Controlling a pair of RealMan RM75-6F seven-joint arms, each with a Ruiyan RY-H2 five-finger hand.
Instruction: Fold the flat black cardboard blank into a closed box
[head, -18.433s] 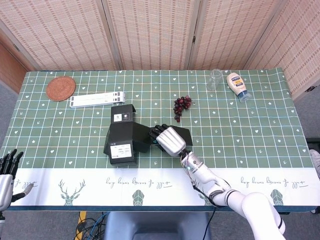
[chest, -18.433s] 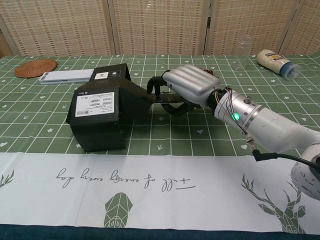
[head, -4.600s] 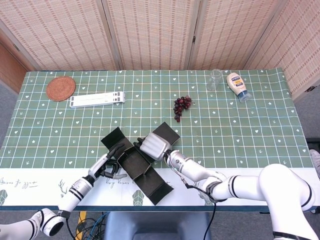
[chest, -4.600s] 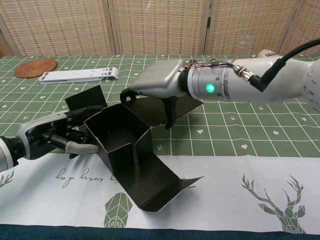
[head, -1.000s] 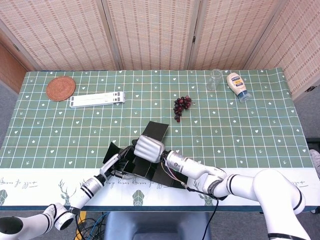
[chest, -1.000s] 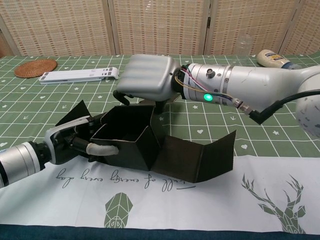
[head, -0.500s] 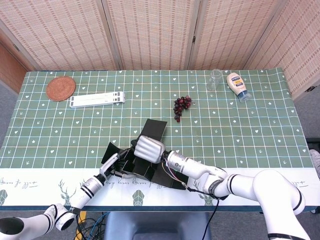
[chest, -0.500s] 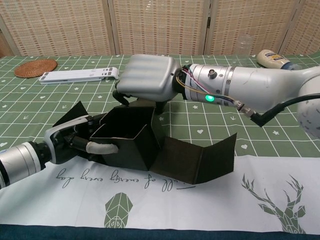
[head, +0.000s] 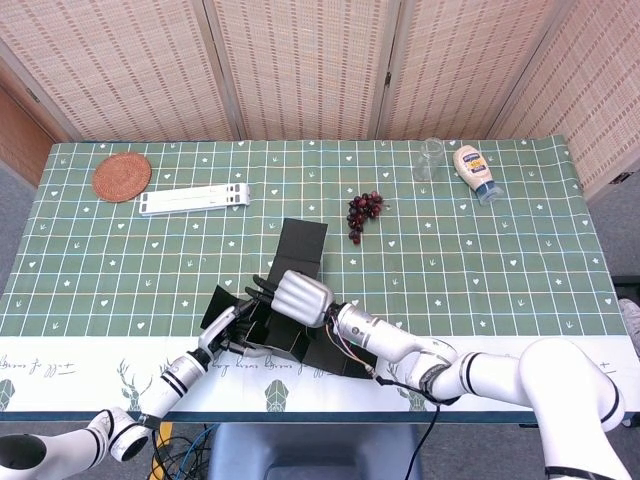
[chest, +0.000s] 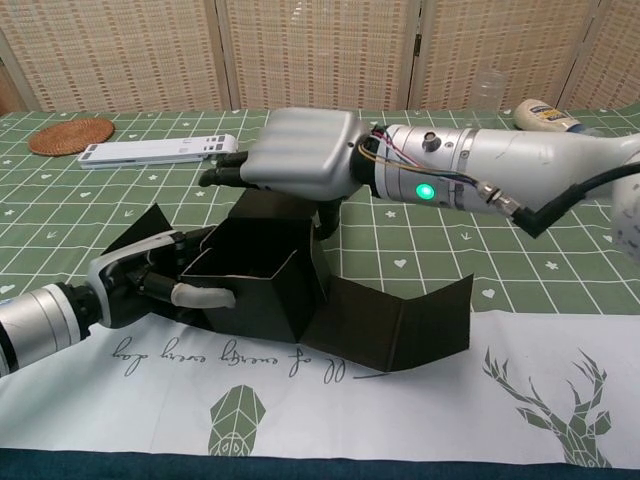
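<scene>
Left hand (chest: 150, 280) grips box (chest: 265, 280) (right hand (chest: 300, 150) above).

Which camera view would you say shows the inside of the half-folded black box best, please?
The chest view: it looks straight into the box's open cavity, with the walls and the unfolded flap to its right plain. The head view shows the box from above, mostly covered by the right hand, so only its rear panel and edges show.

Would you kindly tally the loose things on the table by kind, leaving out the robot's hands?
Black cardboard box blank: 1
Woven coaster: 1
White flat bar: 1
Bunch of grapes: 1
Clear glass: 1
Mayonnaise bottle: 1
Total: 6
</scene>
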